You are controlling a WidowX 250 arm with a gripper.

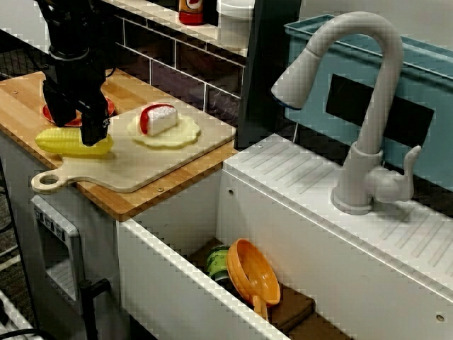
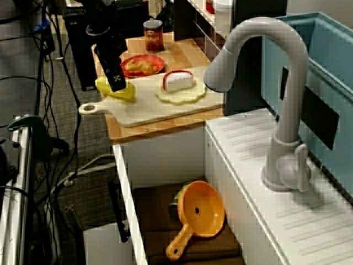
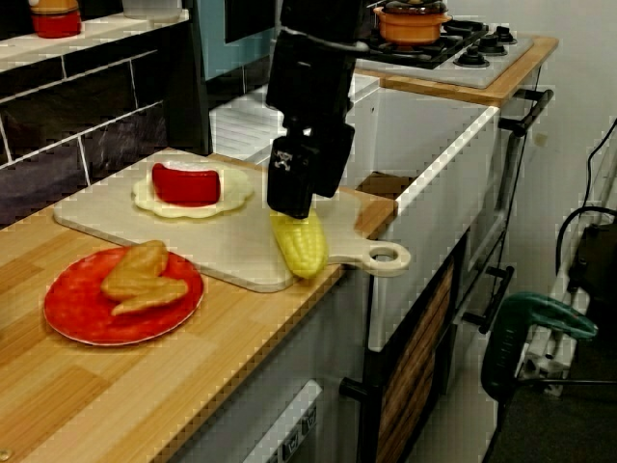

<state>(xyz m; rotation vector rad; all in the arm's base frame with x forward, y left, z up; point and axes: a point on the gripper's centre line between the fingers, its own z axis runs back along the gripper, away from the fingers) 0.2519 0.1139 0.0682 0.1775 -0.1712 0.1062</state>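
Yellow corn [image 1: 60, 144] lies on the pale cutting board [image 1: 163, 163], near its handle. Black jaws stand apart, low over the corn.

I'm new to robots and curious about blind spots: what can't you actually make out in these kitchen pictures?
End effector over the corn: open, but its own body hides the contact in every view.
Red plate: mostly behind the arm in the front view.
Green item in the sink: largely covered by the orange strainer there too.
Can: label too small to read in the view from above.
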